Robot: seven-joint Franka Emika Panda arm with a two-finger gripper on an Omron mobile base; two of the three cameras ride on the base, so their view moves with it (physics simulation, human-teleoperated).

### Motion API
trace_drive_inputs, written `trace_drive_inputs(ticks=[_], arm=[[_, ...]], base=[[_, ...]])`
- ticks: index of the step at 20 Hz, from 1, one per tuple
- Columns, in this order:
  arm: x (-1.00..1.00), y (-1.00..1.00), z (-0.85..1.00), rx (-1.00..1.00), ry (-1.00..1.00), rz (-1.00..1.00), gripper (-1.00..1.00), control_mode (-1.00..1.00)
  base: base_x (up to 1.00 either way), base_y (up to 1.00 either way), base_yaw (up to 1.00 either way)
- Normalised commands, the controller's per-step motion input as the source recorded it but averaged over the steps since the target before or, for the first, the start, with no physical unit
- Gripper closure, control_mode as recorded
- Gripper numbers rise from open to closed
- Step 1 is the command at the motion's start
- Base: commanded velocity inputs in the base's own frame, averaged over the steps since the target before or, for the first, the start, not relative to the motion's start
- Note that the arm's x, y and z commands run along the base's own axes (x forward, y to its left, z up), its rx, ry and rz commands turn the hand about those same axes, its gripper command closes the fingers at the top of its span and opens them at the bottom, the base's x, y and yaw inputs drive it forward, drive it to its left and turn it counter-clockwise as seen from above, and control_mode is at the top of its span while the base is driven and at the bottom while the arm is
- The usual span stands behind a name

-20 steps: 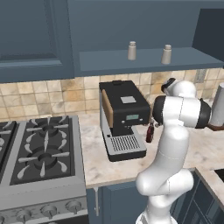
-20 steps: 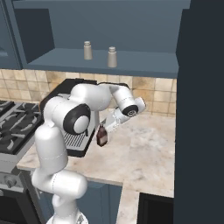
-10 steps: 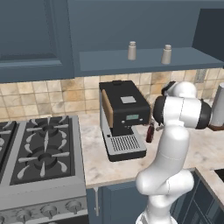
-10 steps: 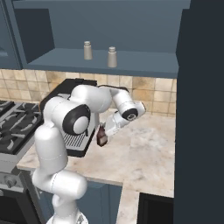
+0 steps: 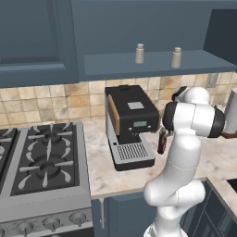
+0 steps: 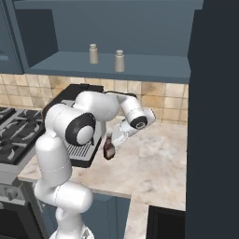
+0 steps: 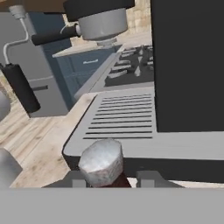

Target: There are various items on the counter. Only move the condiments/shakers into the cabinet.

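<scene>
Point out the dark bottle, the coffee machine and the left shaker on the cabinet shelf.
dark bottle (image 6: pixel 108 149), right base view, on its body.
coffee machine (image 5: pixel 132 111), left base view, on its black top housing.
left shaker (image 5: pixel 139 54), left base view, on its body.

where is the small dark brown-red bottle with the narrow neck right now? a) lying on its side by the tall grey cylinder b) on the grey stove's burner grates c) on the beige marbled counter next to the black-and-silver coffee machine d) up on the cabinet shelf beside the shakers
c: the small dark brown-red bottle stands upright on the beige marbled counter beside the black-and-silver coffee machine, with the gripper right at it, while the two pale shakers sit on the cabinet shelf.
</scene>
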Motion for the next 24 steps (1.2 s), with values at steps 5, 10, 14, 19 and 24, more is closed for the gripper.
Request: trace_drive_inputs(ticks=[5,10,14,19,24], arm=[[-0.85,0.00,0.59,0.02,-0.11,-0.08,1.00,-1.00],[-0.84,0.08,0.85,0.00,-0.20,-0.15,1.00,-1.00],[-0.52,0.23,1.00,0.00,-0.11,-0.26,1.00,-1.00],[-0.65,0.08,1.00,0.02,-0.01,-0.36,1.00,-1.00],[-0.85,0.13,1.00,0.02,0.00,-0.40,1.00,-1.00]], base=[[0.00,0.00,0.00],[0.00,0.00,0.00],[0.00,0.00,0.00],[0.00,0.00,0.00],[0.00,0.00,0.00]])
